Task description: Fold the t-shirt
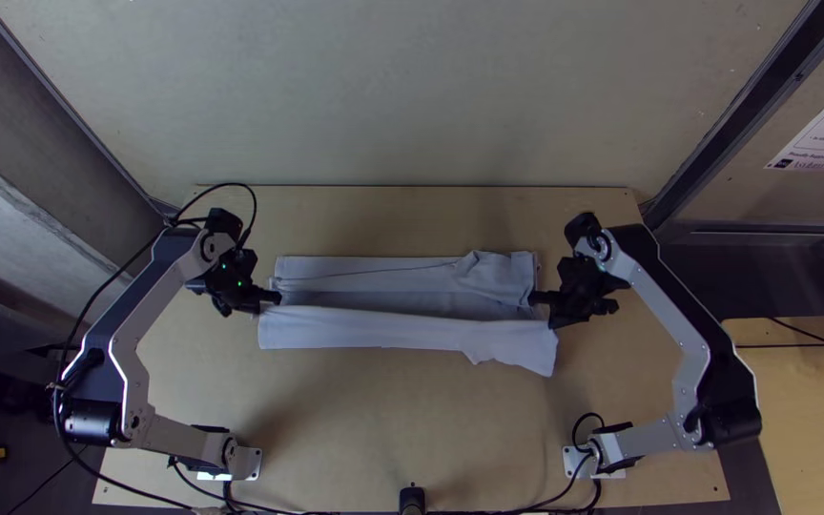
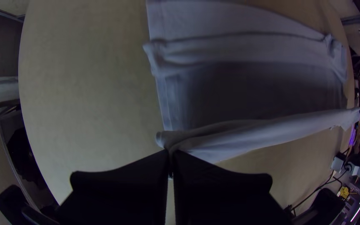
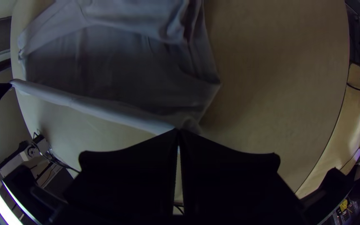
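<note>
Bilaterally, my arms (image 1: 135, 353) bend inward; left gripper (image 1: 276, 298) and right gripper (image 1: 536, 298), fingers clenched, grasp the shirt (image 1: 364, 328) by its near flap's left and right ends.

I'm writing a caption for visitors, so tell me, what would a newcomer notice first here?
Probably the pale t-shirt, lying as a long band across the middle of the wooden table. Next, its near strip, pulled straight between the left tool and the right tool, each pinching one end. Then the left arm and right arm, framing it on either side.
</note>
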### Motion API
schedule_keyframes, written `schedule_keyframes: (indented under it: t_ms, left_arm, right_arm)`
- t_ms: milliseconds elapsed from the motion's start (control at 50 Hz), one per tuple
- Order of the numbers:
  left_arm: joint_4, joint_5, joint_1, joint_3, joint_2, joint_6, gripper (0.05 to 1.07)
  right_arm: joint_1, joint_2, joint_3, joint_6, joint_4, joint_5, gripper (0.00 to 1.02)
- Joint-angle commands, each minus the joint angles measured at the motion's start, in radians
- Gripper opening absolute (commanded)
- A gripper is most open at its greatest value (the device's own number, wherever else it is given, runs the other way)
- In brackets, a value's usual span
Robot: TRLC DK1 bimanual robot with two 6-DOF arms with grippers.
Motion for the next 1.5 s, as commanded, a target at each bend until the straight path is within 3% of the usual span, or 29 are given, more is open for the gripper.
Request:
schedule_keyframes:
  t_ms: [0, 1020, 1060, 1140, 1160, 1200, 1240, 1260, 1280, 1480]
  left_arm:
    - [0.001, -0.007, -0.011, 0.058, 0.044, -0.025, 0.08]
    - [0.018, -0.009, 0.003, 0.468, 0.445, -0.037, 0.08]
    - [0.024, -0.009, 0.006, 0.472, 0.455, -0.045, 0.09]
    - [0.027, -0.007, 0.015, 0.483, 0.470, -0.062, 0.09]
    - [0.027, -0.007, 0.015, 0.483, 0.470, -0.063, 0.10]
    - [0.027, -0.007, 0.019, 0.483, 0.470, -0.076, 0.29]
    - [0.026, -0.007, 0.020, 0.481, 0.468, -0.086, 0.68]
    - [0.024, -0.007, 0.020, 0.478, 0.465, -0.089, 0.92]
    - [0.023, -0.007, 0.022, 0.475, 0.462, -0.091, 1.06]
    - [0.027, 0.125, 0.083, 0.469, 0.416, -0.100, 1.03]
  right_arm:
    - [-0.021, 0.069, 0.072, -0.023, -0.016, 0.028, 0.02]
    - [-0.064, 0.649, 0.669, -0.020, -0.009, 0.046, 0.02]
    - [-0.071, 0.655, 0.676, -0.013, 0.007, 0.051, 0.05]
    - [-0.079, 0.661, 0.692, 0.011, 0.019, 0.055, 0.20]
    - [-0.082, 0.661, 0.693, 0.014, 0.019, 0.055, 0.30]
    - [-0.084, 0.655, 0.693, 0.014, 0.019, 0.055, 0.55]
    - [-0.087, 0.644, 0.689, 0.014, 0.019, 0.057, 0.82]
    - [-0.090, 0.638, 0.687, 0.014, 0.019, 0.057, 0.92]
    - [-0.093, 0.632, 0.686, 0.014, 0.019, 0.057, 0.98]
    - [-0.130, 0.527, 0.699, 0.045, 0.025, 0.063, 0.99]
